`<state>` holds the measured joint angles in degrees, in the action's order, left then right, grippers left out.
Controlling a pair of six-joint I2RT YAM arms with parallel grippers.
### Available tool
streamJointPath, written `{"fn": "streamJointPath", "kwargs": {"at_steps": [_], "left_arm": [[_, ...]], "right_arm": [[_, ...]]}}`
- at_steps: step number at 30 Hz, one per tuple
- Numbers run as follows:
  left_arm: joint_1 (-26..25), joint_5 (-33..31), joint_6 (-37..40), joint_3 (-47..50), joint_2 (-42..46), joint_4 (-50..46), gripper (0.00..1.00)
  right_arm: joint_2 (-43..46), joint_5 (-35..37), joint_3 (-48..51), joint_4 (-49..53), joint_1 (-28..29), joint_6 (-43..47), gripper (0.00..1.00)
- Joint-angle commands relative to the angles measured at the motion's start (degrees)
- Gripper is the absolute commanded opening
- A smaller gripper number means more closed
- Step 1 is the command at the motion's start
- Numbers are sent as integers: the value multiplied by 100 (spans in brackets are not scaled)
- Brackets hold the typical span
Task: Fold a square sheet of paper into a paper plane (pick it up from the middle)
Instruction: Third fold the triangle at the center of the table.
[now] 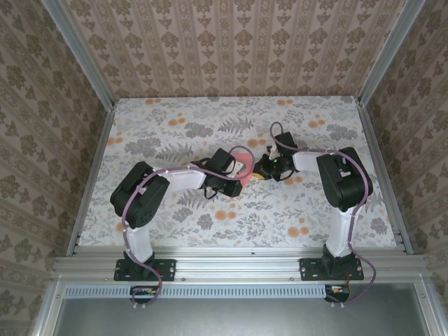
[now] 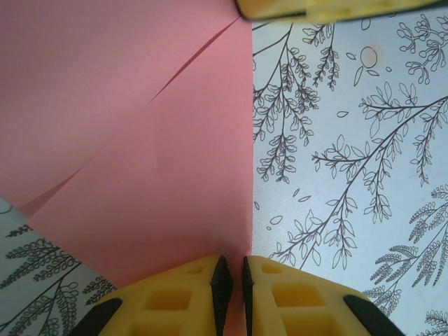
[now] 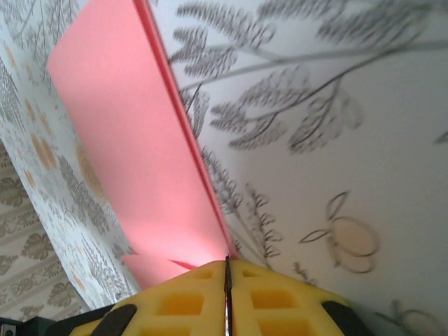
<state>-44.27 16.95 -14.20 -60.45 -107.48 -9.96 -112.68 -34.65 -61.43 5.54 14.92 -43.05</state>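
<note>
Yellow-fingered, the left pincer (image 2: 234, 271) is clamped on an edge of the coral-pink paper (image 2: 140, 140), a creased, folded sheet cut off by the frame at top and left. From above it sits mid-tabletop (image 1: 280, 210) between both wrists, largely hidden by them, with bare flowered surface open on every side. To its right, the right pincer (image 3: 227, 269) is closing in on the paper's thin folded edge.
</note>
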Motion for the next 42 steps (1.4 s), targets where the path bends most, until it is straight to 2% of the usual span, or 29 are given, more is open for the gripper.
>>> {"fn": "streamJointPath", "kwargs": {"at_steps": [1,7,12,19,24,29,35,42], "left_arm": [[-29,-351,134,352,-317,-1062,18],[-24,-302,101,314,-335,-1015,18],[-27,-258,92,280,-353,-992,18],[-28,-192,51,267,-304,-956,18],[-28,-183,14,299,-204,-935,18],[-21,-182,9,337,-155,-933,18],[-60,-342,33,386,-13,-1086,18],[-206,-635,29,581,162,-1241,18]], "right_arm": [[-137,641,-56,283,-160,163,12],[573,520,219,224,-69,17,11],[839,228,494,-165,277,-450,10],[373,113,418,-909,739,-1046,8],[4,166,307,-959,835,-1105,6],[-231,401,259,-735,824,-917,6],[-280,897,80,24,821,-509,6],[-498,969,-2,148,817,-424,6]]}}
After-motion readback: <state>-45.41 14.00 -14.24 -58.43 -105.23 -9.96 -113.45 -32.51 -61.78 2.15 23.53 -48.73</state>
